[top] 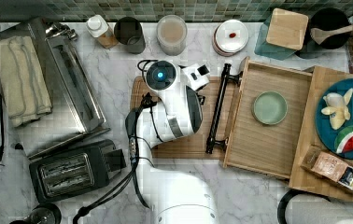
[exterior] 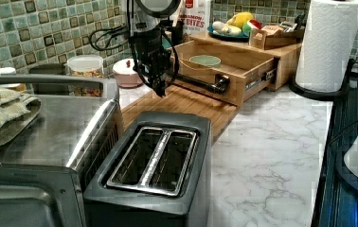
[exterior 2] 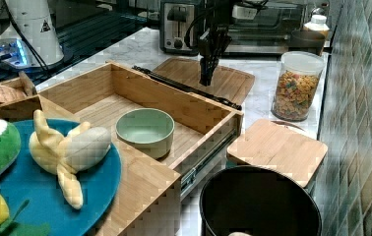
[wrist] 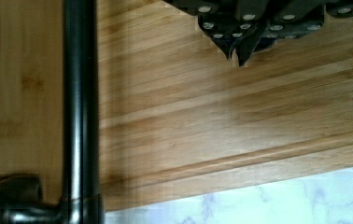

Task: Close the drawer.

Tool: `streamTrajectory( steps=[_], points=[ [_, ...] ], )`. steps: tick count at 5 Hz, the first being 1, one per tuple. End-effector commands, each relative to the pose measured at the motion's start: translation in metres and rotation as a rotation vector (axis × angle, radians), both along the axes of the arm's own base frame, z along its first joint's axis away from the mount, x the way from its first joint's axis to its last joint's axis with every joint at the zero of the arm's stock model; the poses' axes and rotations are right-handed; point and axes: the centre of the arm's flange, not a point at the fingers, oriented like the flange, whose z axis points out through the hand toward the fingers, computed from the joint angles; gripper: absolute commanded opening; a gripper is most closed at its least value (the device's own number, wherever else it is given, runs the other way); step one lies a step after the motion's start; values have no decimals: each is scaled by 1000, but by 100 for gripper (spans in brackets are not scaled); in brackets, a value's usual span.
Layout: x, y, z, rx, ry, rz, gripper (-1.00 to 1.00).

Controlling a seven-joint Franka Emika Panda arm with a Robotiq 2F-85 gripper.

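Drawer (top: 277, 135) is pulled fully out over the worktop (top: 240, 191), bowl (top: 269, 107) inside; rigid, expected to slide easily. Handle (top: 217, 109) is the push point. Tool (exterior 2: 207, 78), fingers together, empty, hangs beside it.

The gripper (wrist: 236, 56) hung over the wooden cutting board (wrist: 221, 126), its dark fingertips drawn together to a point. The drawer's black bar handle (wrist: 79, 107) ran alongside, apart from the fingers, its mount at one end; marble countertop (wrist: 277, 200) showed past the board's edge
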Motion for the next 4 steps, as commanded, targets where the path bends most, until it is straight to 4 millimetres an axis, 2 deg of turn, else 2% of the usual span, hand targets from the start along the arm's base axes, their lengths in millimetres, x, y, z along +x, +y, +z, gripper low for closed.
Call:
streamTrajectory(
  steps=[1, 2, 3, 4],
  points=[
    [2, -83, 38, 64, -15, 46, -100],
    [-7, -99, 29, 123, -23, 32, -100],
    [-15, -101, 27, 122, -42, 14, -100],
    [-25, -114, 21, 136, -42, 23, -100]
  ],
)
